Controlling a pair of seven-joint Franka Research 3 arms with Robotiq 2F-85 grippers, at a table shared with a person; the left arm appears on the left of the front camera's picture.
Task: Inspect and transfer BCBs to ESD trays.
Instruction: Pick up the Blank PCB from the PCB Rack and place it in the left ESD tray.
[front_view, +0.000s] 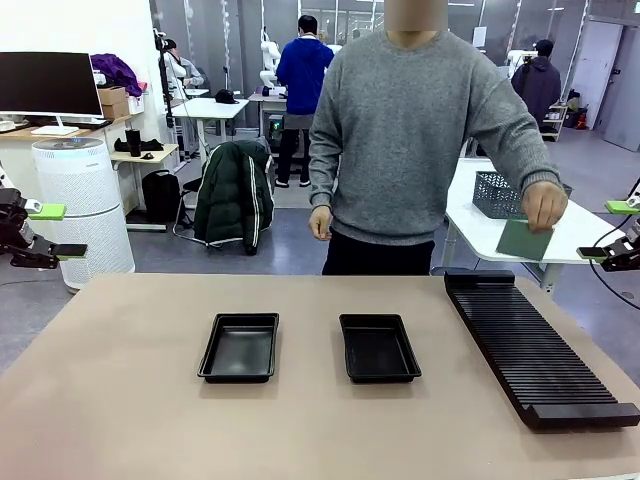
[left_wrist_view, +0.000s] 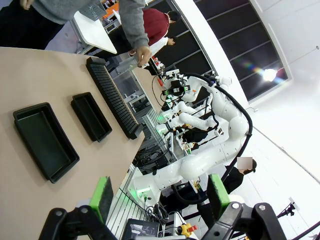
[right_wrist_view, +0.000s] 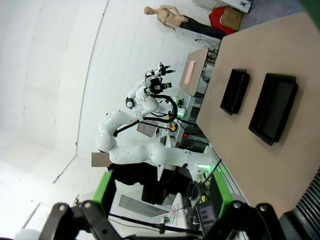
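Observation:
Two empty black ESD trays (front_view: 238, 347) (front_view: 378, 347) lie side by side in the middle of the tan table. They also appear in the left wrist view (left_wrist_view: 45, 140) (left_wrist_view: 91, 116) and the right wrist view (right_wrist_view: 235, 91) (right_wrist_view: 274, 107). A person at the far side holds one green BCB (front_view: 525, 240) in a hand (front_view: 545, 205) above the far end of the rack. My left gripper (front_view: 45, 232) hovers open off the table's left edge, with nothing between its fingers (left_wrist_view: 102, 197). My right gripper (front_view: 615, 230) hovers open off the right edge, its fingers (right_wrist_view: 220, 192) also bare.
A long black ribbed rack (front_view: 535, 345) runs along the table's right side and holds nothing. A grey mesh basket (front_view: 500, 193) sits on a white table behind the person. The tan tabletop (front_view: 120, 400) around the trays is bare.

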